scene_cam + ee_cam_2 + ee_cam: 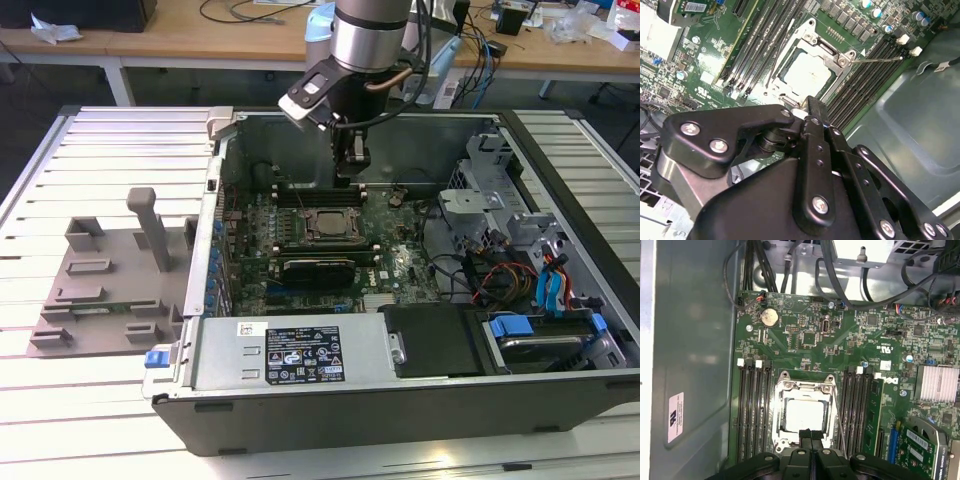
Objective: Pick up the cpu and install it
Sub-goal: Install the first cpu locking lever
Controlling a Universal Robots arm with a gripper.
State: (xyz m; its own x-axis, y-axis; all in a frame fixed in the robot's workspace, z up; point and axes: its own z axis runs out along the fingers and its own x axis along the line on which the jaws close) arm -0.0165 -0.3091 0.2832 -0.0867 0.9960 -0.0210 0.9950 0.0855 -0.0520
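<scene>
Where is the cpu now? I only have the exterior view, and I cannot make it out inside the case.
Observer: In both wrist views the cpu lies flat in the socket, silvery top up.
Operator: Is the gripper carrying anything?
Observer: No. The gripper is shut and empty, its tips at the socket's edge.
Operator: Is the lever latched?
Observer: A thin wire lever runs beside the socket; I cannot tell whether it is latched.

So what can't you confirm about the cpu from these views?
First wrist view: the cpu edge nearest the gripper is hidden behind it.
Second wrist view: one socket corner is hidden behind the gripper.
Exterior view: cpu too small to judge seating.
</scene>
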